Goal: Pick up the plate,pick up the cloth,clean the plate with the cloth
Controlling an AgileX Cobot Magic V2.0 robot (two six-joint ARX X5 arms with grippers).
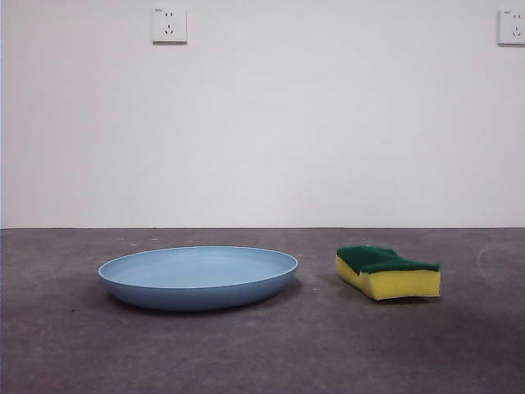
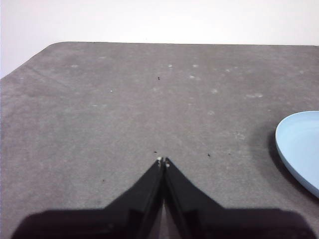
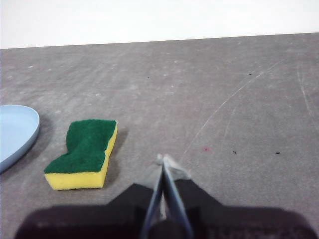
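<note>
A: Room and surface, largest item first?

B: White wall (image 1: pixel 262 123), plain, with two wall sockets (image 1: pixel 169 25) high up. Below it a grey table (image 1: pixel 262 353), matte, speckled with pale flecks and faint scratches.

A: Task items?

B: The plate (image 1: pixel 198 277), light blue, round and shallow, flat on the table. The cloth (image 1: pixel 387 272), a yellow sponge block with its green scouring layer facing up, lies just beside the plate, apart from it.

A: Tools?

B: Left gripper (image 2: pixel 163 160), jaws pressed together, holding nothing, over bare table with the plate's edge off to one side. Right gripper (image 3: pixel 163 160), jaws likewise closed and empty, near the cloth, not touching it.
</note>
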